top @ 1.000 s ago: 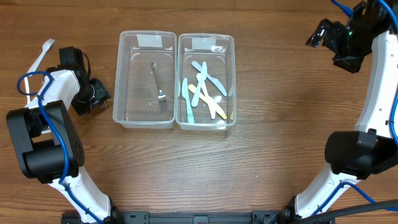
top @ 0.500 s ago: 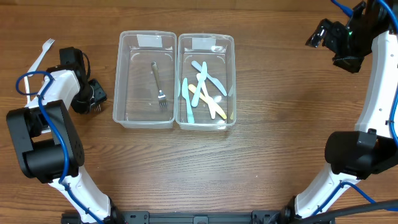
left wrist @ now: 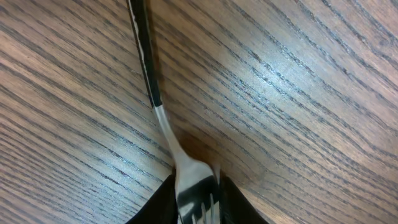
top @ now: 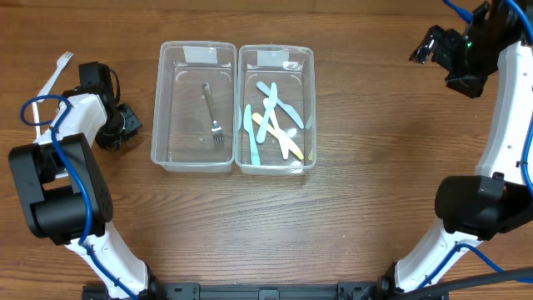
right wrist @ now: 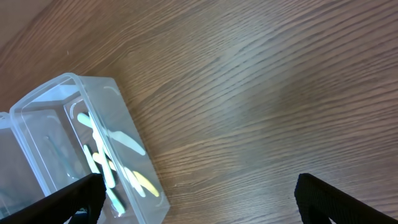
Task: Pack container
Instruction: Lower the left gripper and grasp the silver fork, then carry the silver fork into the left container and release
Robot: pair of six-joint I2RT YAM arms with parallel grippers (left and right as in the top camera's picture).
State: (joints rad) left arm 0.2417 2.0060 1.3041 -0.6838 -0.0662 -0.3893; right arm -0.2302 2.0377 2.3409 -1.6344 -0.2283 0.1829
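Below, fork [left wrist: 160, 118] tines cut off, pinched in left hand [left wrist: 198, 190].

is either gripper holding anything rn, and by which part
The left gripper pinches a metal fork at its tine end, handle pointing away. The right gripper is open and holds nothing.

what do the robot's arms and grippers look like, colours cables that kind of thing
The left arm and right arm both have white links joined by bulky black joint housings. Blue cables loop along each arm. The left gripper and right gripper are black, and the right one's fingers look flat and dark. No markings are legible.
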